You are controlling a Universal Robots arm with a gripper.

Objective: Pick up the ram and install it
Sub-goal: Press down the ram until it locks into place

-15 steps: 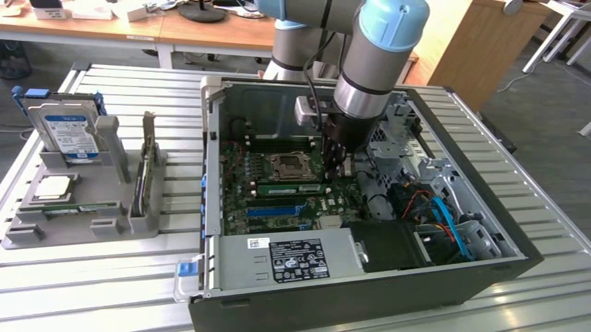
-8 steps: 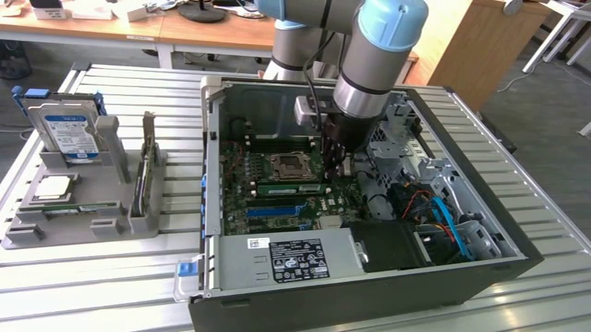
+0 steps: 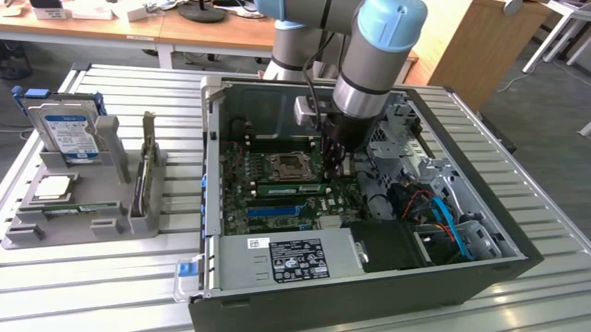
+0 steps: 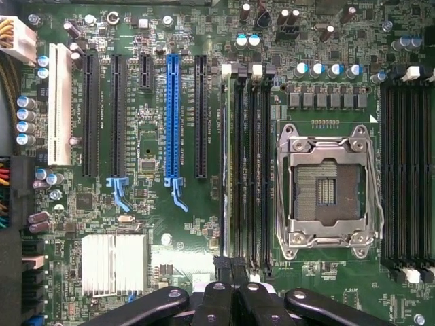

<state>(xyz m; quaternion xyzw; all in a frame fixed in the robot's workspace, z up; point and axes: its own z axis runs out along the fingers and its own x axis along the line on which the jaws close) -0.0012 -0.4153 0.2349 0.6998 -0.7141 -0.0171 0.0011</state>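
a: where is the arm right now?

b: it's reaching down into the open computer case (image 3: 351, 304), which sits on the slatted table (image 3: 93, 290). the gripper (image 3: 333, 170) is low over the motherboard (image 4: 149, 204), just beside the cpu socket (image 3: 286, 166).

a: and the fingers (image 4: 215, 302)?

b: they're pressed together. i can't make out anything clamped between them. in the wrist view the dark tips meet right at one end of the ram (image 3: 291, 188).

a: so the ram is on the board?

b: yes. it stands on edge in the bank of memory slots next to the socket, in the slot farthest from it. from the exterior view you see its green face and white label. from the wrist it's just a thin pale line running away from the fingertips.

a: is it fully seated?

b: i can't tell. i also can't tell whether the tips actually touch it or sit just above its end.

a: what else is around?

b: there's a grey holder (image 3: 55, 232) on the exterior view's left, well apart from the case. it carries a spare stick (image 3: 85, 207) lying flat, a square silver chip (image 3: 54, 188) and an upright hard drive (image 3: 69, 131).
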